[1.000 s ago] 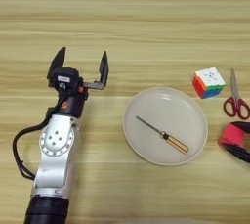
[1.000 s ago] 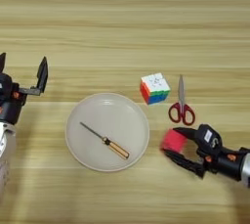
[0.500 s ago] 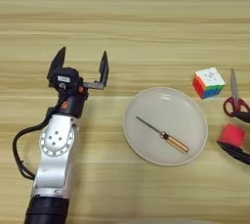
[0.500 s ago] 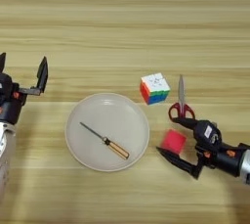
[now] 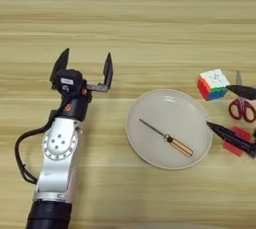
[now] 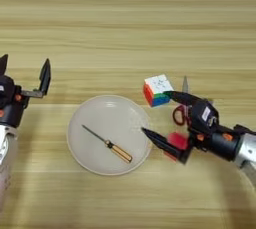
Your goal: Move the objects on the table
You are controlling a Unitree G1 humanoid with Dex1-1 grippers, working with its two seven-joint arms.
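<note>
Right eye view shows the right claw (image 6: 162, 118) at work just off the plate's (image 6: 87, 160) right rim, its arm coming in from the lower right. Its two black fingers are spread wide: the upper one (image 6: 181, 96) reaches left to just beside the puzzle cube (image 6: 158, 90), lying over the scissors (image 6: 180, 113), and the lower one (image 6: 159, 144) points at the plate's rim. The red cube (image 6: 176, 141) sits on the table (image 6: 128, 23) well beneath the lower finger, near the claw's base. That finger does not touch the cube; the upper finger is well clear of it, so nothing is gripped.

The puzzle cube rests above and to the left of the claw, at the tip of its upper finger, white face up. The scissors lie under the upper finger, red handles toward the claw's body and blade pointing away up the table. The screwdriver (image 6: 108, 144) lies slantwise on the plate, left of the claw, orange handle toward the lower right.

The left claw (image 5: 84, 66) stands idle well away across the plate, fingers wide apart and holding nothing.
</note>
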